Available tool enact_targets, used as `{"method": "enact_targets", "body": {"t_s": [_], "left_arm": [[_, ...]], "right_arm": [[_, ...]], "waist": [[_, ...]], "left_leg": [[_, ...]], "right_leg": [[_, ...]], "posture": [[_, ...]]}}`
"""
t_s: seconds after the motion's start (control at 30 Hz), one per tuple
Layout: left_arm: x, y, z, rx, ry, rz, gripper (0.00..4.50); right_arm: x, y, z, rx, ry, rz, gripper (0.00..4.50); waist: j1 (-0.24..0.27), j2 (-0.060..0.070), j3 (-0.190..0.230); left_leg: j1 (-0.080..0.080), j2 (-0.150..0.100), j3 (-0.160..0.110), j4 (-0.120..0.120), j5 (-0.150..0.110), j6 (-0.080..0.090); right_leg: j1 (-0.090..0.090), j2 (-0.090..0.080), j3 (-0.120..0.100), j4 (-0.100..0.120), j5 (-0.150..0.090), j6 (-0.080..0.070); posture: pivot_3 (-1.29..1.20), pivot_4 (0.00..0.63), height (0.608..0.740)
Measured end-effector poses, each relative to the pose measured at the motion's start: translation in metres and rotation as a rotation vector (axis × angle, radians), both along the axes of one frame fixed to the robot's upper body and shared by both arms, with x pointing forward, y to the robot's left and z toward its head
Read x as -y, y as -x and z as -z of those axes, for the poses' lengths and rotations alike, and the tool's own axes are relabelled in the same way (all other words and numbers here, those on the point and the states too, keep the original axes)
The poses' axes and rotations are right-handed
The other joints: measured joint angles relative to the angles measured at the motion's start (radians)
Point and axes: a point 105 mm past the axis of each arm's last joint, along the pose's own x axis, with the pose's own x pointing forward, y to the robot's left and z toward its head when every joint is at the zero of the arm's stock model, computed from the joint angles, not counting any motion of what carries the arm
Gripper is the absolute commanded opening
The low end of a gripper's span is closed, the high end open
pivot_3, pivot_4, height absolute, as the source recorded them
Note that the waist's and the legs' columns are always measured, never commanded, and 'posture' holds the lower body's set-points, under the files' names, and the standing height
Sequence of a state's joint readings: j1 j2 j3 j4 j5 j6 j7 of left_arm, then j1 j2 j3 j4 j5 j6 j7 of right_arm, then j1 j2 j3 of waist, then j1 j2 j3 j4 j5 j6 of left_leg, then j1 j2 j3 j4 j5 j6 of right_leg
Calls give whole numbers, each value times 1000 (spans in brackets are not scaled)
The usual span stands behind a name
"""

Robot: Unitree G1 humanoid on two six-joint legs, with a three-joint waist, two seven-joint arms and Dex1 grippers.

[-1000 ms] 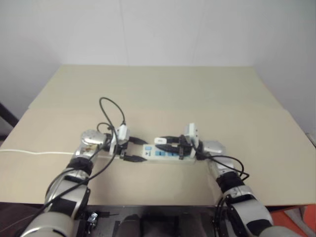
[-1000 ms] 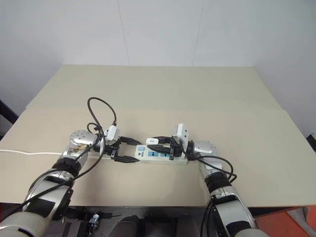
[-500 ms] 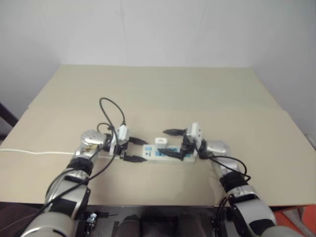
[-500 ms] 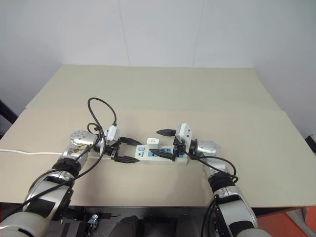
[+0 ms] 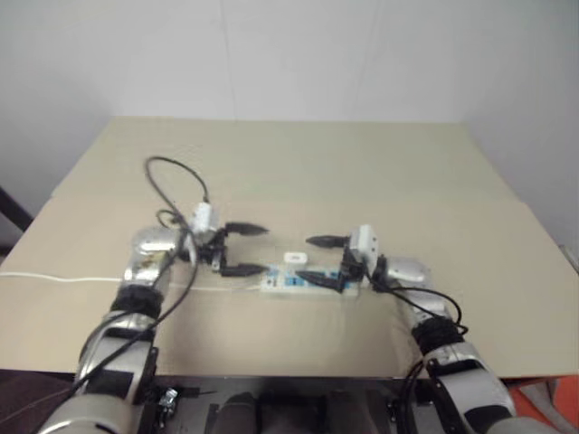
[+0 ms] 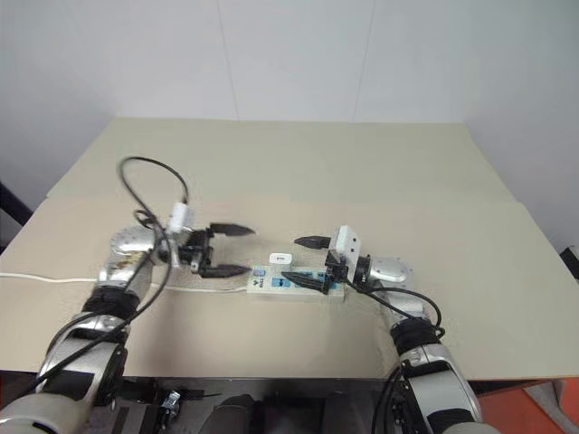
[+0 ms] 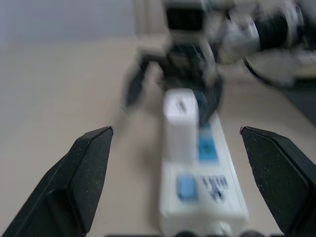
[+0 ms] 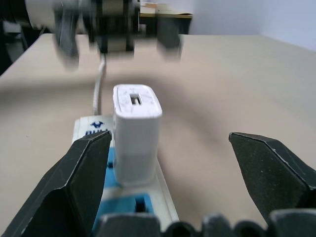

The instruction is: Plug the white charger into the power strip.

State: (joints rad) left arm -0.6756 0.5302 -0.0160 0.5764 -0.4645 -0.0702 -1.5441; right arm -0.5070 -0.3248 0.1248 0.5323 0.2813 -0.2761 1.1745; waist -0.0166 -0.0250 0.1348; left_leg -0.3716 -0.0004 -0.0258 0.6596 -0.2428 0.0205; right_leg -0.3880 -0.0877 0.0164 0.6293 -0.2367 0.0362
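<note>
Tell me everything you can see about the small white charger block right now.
The small white charger block is a plain, smooth, plastic-looking rounded rectangular plug with a small slot on its top face. It stands upright in the long flat white power strip with blue socket faces, near the strip's switch end, on the tan table. Only the strip touches it.

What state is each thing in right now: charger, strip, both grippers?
white charger: upright, seated in the power strip, not held.
power strip: flat on the table, cord attached.
left gripper: open, holding nothing.
right gripper: open, fingers either side of the strip.
</note>
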Motion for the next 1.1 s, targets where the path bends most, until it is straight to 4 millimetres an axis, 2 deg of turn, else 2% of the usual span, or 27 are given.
{"method": "enact_targets", "body": {"t_s": [0.07, 0.13, 0.2, 0.3, 0.43, 0.67, 1.1], "left_arm": [[-17, 8, -18, 9, 7, -23, 4491], [-39, 15, -24, 47, -27, -99, 4491], [-62, 20, -20, 38, -57, -180, 4491], [-79, 31, -10, -10, -125, -209, 4491], [-109, 48, -1, -66, -206, -273, 4491], [-108, 54, 3, -70, -220, -262, 4491], [-103, 54, 3, -72, -211, -262, 4491]], "right_arm": [[11, 8, -2, 10, 18, 5, 4500], [35, 17, -6, 20, 88, 21, 4500], [60, 21, -17, 27, 142, 60, 4500], [84, 29, -47, 66, 271, 55, 4500], [130, 44, -64, -35, 479, 106, 4500], [137, 53, -56, -103, 512, 93, 4500], [150, 55, -62, -107, 558, 151, 4500]], "waist": [[-2, 3, 2], [1, 10, 7], [3, 12, 14], [3, 13, 23], [4, 12, 24], [4, 11, 25], [4, 11, 25]], "left_leg": [[0, 0, 0, -1, 0, 0], [-1, -1, 1, -1, 0, 0], [-1, -2, 2, -1, 0, 0], [-2, -1, 1, -1, 0, 0], [-9, 0, 2, -5, 0, 0], [-15, -1, 3, -2, 0, 0], [-15, -1, 3, -1, 0, 0]], "right_leg": [[0, -1, 0, -1, 0, 0], [-1, -4, 1, -2, 0, 1], [-1, -4, 1, -2, 0, 1], [-3, -3, 0, -2, -1, 1], [-9, -2, -1, -5, -1, -1], [-14, -3, -1, -3, -1, -1], [-15, -3, -1, -3, -1, -1]], "posture": [[0, 150, 740], [0, 150, 740], [0, 150, 740], [0, 150, 740], [0, 150, 740], [0, 150, 740], [0, 150, 740]]}}
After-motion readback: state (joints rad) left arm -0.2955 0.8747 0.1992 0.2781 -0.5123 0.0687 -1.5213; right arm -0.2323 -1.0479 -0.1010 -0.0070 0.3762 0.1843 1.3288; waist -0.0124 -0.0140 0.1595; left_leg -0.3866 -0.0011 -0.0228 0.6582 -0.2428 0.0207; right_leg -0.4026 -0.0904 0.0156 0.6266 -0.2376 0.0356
